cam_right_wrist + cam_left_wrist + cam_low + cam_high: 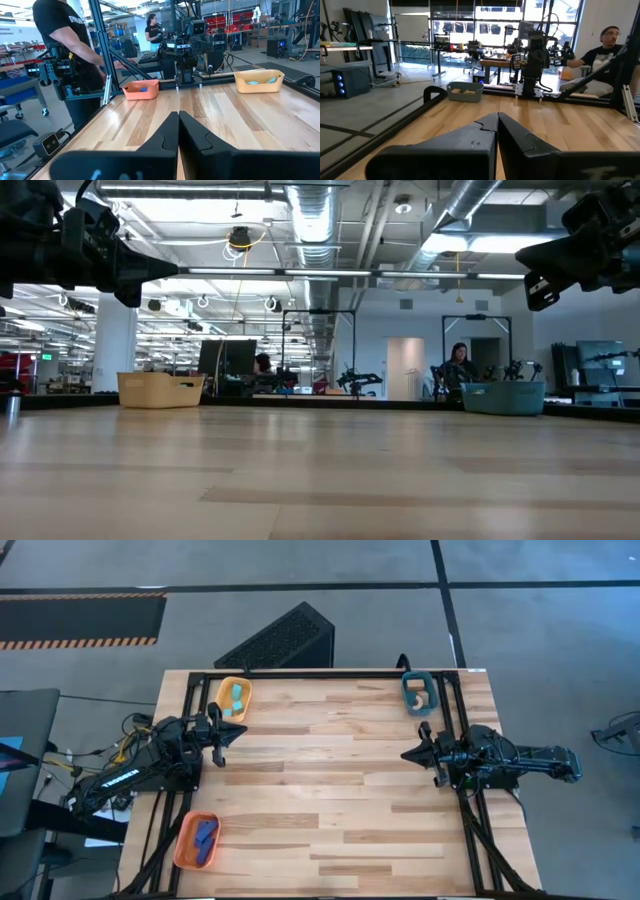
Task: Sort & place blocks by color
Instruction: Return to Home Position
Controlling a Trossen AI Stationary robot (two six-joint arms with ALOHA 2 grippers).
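Note:
Light cyan blocks [233, 701] lie in the yellow-orange tray [222, 690] at the far left. Dark blue blocks [206, 834] lie in the orange tray [186, 852] at the near left. Tan blocks [421, 698] lie in the teal tray [408, 686] at the far right. My left gripper [224, 733] hangs shut and level above the table's left side, holding nothing. My right gripper [407, 753] hangs shut and level above the right side, also holding nothing. In the right wrist view the orange tray [141, 89] and yellow-orange tray [259, 81] show; in the left wrist view, the teal tray [465, 91].
The wooden tabletop [330, 790] lies bare between the arms. A black frame [300, 674] runs along the far edge and the sides. People stand and sit beyond the table [70, 45], [605, 47].

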